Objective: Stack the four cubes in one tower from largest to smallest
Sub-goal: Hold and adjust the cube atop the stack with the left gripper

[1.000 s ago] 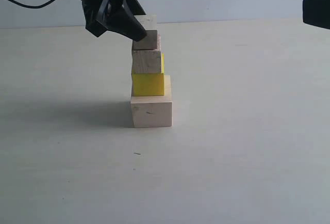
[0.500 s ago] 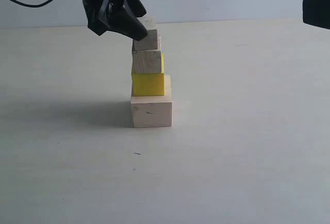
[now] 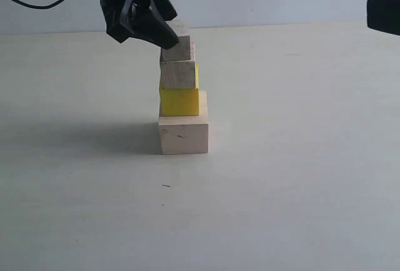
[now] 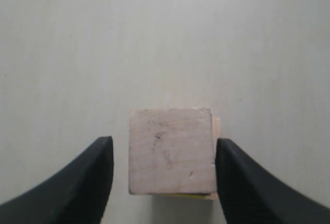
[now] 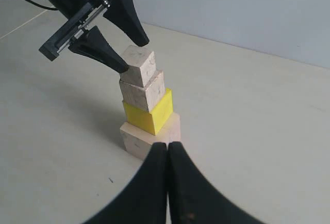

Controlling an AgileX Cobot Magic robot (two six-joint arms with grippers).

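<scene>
I see the tower (image 3: 181, 96) standing on the pale table (image 3: 281, 177), a little left of the middle in the exterior view. At the bottom sits the large pale wood cube (image 3: 183, 133). On it rests the bright yellow cube (image 3: 180, 101), set toward the left side of the large one. Above that is the small wood cube (image 3: 178, 74), and on top the smallest wood cube (image 3: 177, 49); the four touch one another in a single upright column, with slight offsets between layers.

My left gripper (image 3: 167, 34) hangs at the top of the tower, coming in from the upper left. In the left wrist view its two black fingers (image 4: 85, 180) stand on either side of the smallest wood cube with a clear strip of table showing on the one side and a thin gap on the other, so the jaws are spread and not clamping the cube. From the right wrist view I see the same: the finger tips flank the top cube without pressing it.

My right gripper (image 5: 167, 154) is closed, its two fingers pressed together with nothing between them, and it points toward the tower from well apart. In the exterior view only a dark part of that arm (image 3: 383, 10) shows at the upper right edge.
</scene>
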